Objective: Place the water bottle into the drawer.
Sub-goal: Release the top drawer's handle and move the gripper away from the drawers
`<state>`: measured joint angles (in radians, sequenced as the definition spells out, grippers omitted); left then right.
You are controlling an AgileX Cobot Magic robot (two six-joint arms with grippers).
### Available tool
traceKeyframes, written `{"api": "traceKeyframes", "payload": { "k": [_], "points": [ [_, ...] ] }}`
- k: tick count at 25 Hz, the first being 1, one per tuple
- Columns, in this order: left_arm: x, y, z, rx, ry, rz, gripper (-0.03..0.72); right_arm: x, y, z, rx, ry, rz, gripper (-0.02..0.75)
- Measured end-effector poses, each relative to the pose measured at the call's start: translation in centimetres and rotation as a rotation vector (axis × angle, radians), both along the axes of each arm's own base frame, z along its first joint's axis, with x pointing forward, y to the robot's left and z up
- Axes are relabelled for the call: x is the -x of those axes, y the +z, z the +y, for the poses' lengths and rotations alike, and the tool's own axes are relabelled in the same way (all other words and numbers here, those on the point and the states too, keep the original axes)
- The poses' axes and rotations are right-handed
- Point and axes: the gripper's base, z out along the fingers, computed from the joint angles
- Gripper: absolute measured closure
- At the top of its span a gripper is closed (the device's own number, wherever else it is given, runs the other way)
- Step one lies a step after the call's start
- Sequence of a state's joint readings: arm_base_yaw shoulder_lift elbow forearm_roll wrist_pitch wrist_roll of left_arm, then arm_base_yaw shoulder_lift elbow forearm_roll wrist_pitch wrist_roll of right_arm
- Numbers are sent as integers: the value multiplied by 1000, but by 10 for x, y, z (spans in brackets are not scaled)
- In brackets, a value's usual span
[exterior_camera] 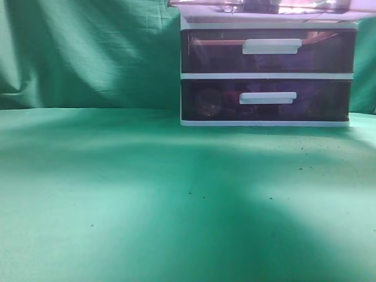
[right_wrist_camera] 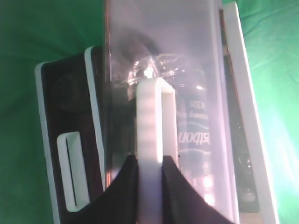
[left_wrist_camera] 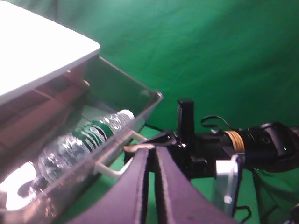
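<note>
The white-framed plastic drawer unit (exterior_camera: 267, 73) is seen on the green cloth-covered table (exterior_camera: 147, 194). Its uppermost translucent purple-brown drawer (left_wrist_camera: 117, 126) is pulled out, and the clear plastic water bottle (left_wrist_camera: 81, 142) is lying inside it. The drawer's white bar handle (right_wrist_camera: 155, 123) is clamped between the right gripper (right_wrist_camera: 152, 163)'s fingers. The left gripper (left_wrist_camera: 152, 161) is held just outside the front wall, its fingers nearly closed on nothing. If the drawer is pushed crookedly, jamming is likely; the left gripper could be struck.
</note>
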<state>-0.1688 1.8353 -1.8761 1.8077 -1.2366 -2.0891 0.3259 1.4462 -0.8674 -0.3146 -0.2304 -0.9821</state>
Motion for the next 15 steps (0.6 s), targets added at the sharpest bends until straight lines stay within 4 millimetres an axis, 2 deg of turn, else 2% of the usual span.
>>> {"api": "traceKeyframes", "payload": {
  "k": [4,7,15],
  "points": [
    [25,-25,4,-20,4,126,688,-8,5,2,8,-10,8,637],
    [54,-36,9,-31,8,191,688,-15,6,4,9,-14,11,637],
    [124,-36,29,-19,207,155,688,-42,13,11,18,-33,24,637]
  ]
}}
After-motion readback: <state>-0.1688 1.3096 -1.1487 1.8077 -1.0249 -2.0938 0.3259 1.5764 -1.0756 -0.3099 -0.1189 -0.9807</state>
